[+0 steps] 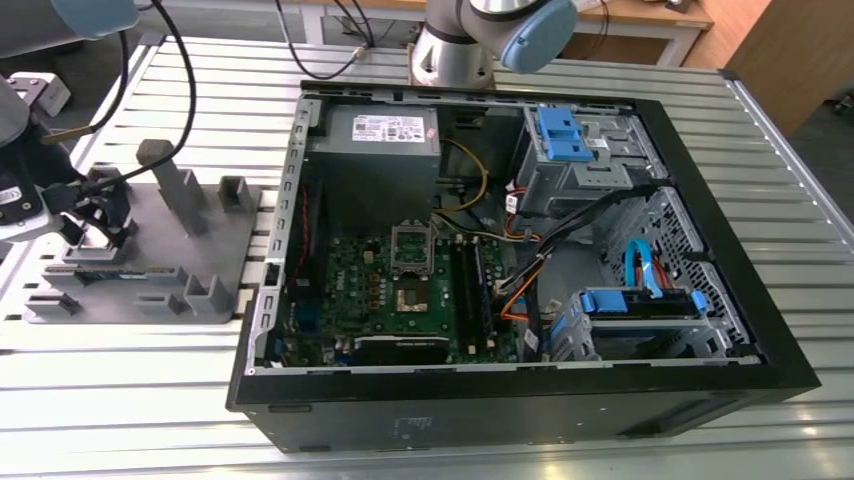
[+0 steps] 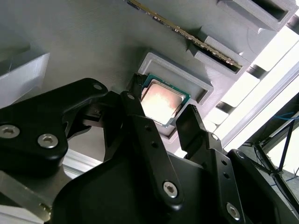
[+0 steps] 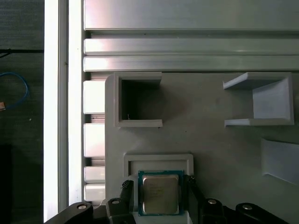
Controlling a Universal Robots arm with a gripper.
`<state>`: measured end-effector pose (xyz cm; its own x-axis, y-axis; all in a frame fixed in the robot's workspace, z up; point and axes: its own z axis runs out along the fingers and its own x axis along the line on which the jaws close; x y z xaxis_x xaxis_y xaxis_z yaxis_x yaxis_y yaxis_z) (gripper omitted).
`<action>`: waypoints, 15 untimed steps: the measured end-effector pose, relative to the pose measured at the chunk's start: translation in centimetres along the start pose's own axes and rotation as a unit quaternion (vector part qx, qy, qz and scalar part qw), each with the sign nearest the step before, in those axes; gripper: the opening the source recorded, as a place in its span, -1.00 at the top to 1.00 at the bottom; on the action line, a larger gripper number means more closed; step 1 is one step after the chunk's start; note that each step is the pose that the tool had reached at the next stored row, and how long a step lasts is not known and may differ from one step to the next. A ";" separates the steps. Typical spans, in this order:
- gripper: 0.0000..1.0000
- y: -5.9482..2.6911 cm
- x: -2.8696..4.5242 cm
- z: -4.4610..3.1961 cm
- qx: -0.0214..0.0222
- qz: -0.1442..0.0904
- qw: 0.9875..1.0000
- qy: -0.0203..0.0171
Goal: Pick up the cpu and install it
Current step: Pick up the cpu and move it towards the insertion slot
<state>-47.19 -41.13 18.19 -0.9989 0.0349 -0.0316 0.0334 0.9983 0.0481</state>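
Observation:
The cpu (image 3: 160, 194), a small square chip with a shiny metal top, lies flat in a shallow framed pocket of the grey tray (image 3: 210, 130). In both wrist views my gripper (image 3: 158, 184) straddles it, one black finger on each side, jaws open with narrow gaps to the chip's edges. The second wrist view shows the cpu (image 2: 161, 100) between the fingertips (image 2: 138, 84), still seated in its pocket. In the exterior view my gripper (image 1: 94, 215) hangs over the tray (image 1: 147, 280) at the exterior view's left. The green motherboard (image 1: 387, 290) with its socket (image 1: 410, 292) lies inside the open computer case.
The black case (image 1: 534, 400) has tall walls around the board, with a power supply (image 1: 384, 130), blue drive cages (image 1: 574, 140) and loose cables (image 1: 534, 270). Upright grey posts (image 1: 174, 180) stand on the tray near my gripper. A slotted aluminium table (image 1: 134, 400) carries everything.

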 end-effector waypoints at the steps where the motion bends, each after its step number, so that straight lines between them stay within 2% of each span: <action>1: -0.13 0.00 0.01 0.02 0.000 0.000 1.000 0.000; 12: -0.13 0.00 0.01 0.03 0.000 0.000 1.000 0.000; 13: -0.10 0.00 0.01 0.03 0.000 0.000 1.000 0.000; 14: 0.03 0.00 0.01 0.02 0.000 0.000 1.000 0.000; 15: 0.03 0.00 0.01 0.02 0.000 0.000 1.000 0.000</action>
<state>-47.19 -41.13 18.17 -0.9989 0.0349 -0.0314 0.0333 0.9983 0.0481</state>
